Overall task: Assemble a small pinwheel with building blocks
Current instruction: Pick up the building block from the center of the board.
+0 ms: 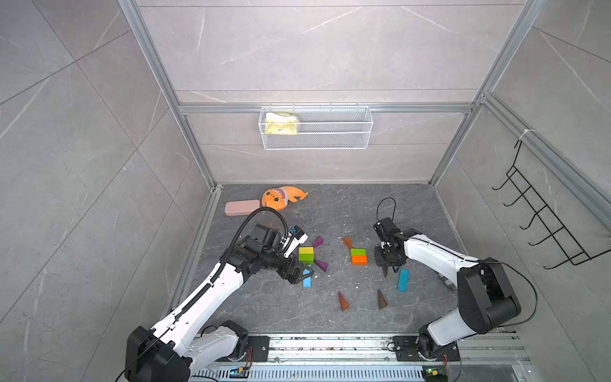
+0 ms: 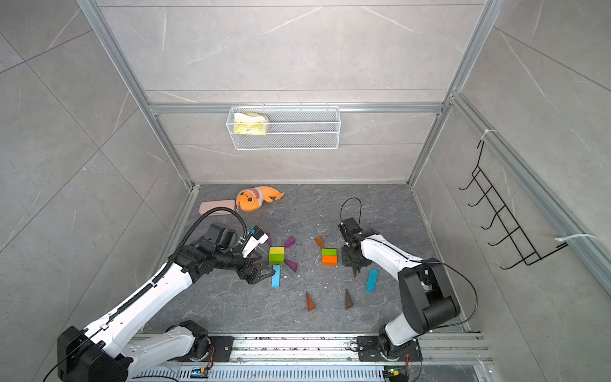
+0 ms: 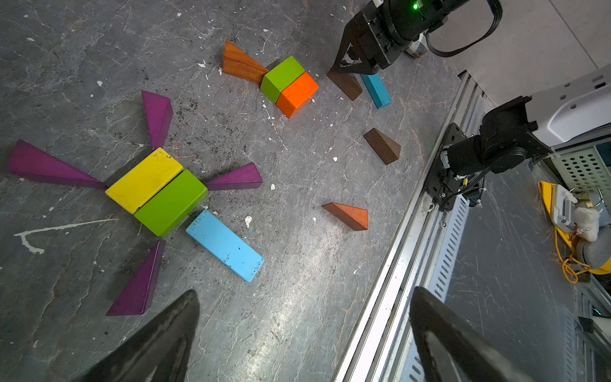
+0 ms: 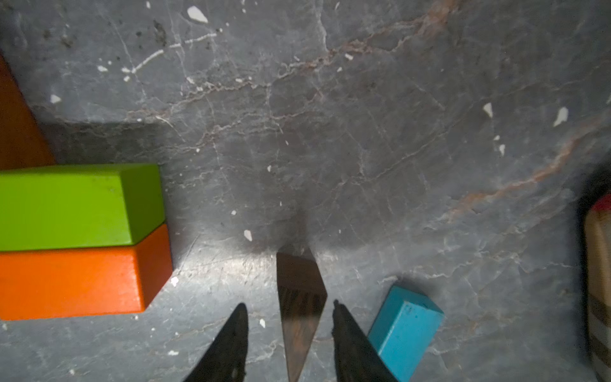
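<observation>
While the right end effector (image 4: 289, 304) stands narrow astride the dark brown pointed wooden wedge (image 4: 301, 291), a gap shows on each side, so no grip is made yet. That wedge sits just right of the paired green painted brick (image 4: 79, 205) and orange painted brick (image 4: 72, 284), with a light-blue painted bar (image 4: 403, 327) close on its right. The left end effector (image 3: 305, 291) hangs wide and empty near the left group: a yellow painted brick (image 3: 143, 180) and a second green brick (image 3: 170, 201) ringed by four purple wedges (image 3: 157, 119).

Handling, as judged: the wedge is light and rigid, and its smooth finish may slip. Take hold across the two flat parallel faces toward the thick end; pressure on sloped faces would likely squeeze it out.

The dark grey marbled tabletop (image 1: 347, 211) looks hard and level, flecked with white chips. Grey tiled walls (image 1: 314, 49) and an aluminium frame (image 1: 215, 108) enclose it; a pink oblong case (image 1: 242, 207) and an orange plush shark (image 1: 281, 197) lie far left
</observation>
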